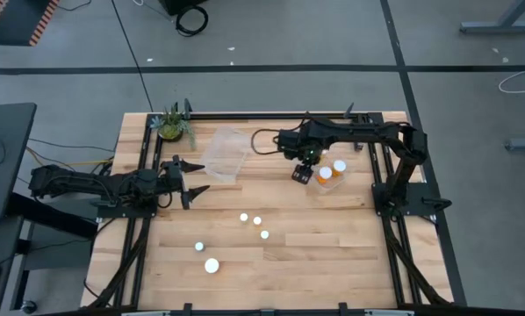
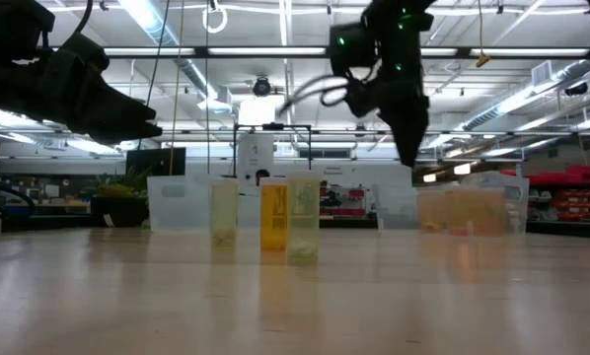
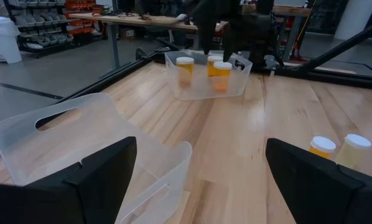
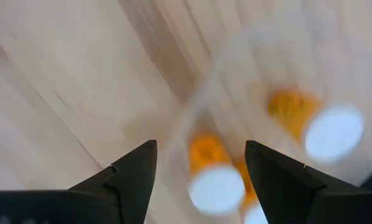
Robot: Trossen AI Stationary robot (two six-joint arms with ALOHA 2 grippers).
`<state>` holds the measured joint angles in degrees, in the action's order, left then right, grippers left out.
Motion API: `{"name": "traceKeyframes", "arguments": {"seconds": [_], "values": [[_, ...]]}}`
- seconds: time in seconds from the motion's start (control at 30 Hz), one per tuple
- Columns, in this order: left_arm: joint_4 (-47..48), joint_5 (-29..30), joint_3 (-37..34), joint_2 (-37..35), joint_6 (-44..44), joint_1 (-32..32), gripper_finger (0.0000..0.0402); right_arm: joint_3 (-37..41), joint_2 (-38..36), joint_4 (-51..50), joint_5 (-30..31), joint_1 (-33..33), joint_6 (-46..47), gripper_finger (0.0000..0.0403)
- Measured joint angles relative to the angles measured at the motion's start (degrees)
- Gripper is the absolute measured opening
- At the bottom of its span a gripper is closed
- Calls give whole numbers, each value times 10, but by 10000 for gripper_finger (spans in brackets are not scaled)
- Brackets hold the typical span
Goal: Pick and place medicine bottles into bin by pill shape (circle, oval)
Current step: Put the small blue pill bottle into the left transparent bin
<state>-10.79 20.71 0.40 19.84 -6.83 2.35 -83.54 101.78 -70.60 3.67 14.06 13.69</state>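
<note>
You are working on a pale plank table with a smooth grain, framed by dark rails, on a grey floor; the low view looks into a hall with strip lights and shelving behind. Two clear, thin-walled plastic bins sit toward the far side: the left bin just ahead of your left gripper, the right bin under your right gripper. A small green plant stands at the far left corner.

Your left gripper hovers beside its bin with its fingers spread wide, nothing between them. Your right gripper hangs over the right bin's left edge, fingers parted and empty; below it, orange bottles with round white caps stand inside, three by the left wrist view.

Five more bottles stand loose mid-table: three clustered close, two nearer the front edge, well apart from the bins. Open wood lies all round them.
</note>
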Motion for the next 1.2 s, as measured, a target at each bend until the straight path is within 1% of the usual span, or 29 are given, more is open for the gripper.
{"name": "traceKeyframes", "arguments": {"seconds": [0.13,0.27,0.37,0.43,0.6,0.73,0.9,1.03,1.07,1.2], "values": [[0,0,0,0,0,0,369,0,0,104,35,-52,-26,251],[0,0,0,0,0,0,369,26,0,216,42,-104,-74,251],[0,0,0,0,0,0,369,47,0,264,43,-137,-96,251],[0,0,0,0,0,0,369,63,0,285,60,-158,-99,251],[0,0,0,0,0,0,369,89,-2,291,120,-203,-101,250],[0,0,0,0,0,0,369,90,-13,293,126,-232,-101,250],[0,0,0,0,0,0,369,90,-57,301,148,-263,-129,250],[-17,0,0,0,-2,0,369,90,-114,311,166,-271,-150,250],[-32,0,0,0,-16,1,369,90,-129,310,168,-273,-152,250],[-74,0,0,0,-143,1,369,90,-186,310,171,-283,-160,250]]}}
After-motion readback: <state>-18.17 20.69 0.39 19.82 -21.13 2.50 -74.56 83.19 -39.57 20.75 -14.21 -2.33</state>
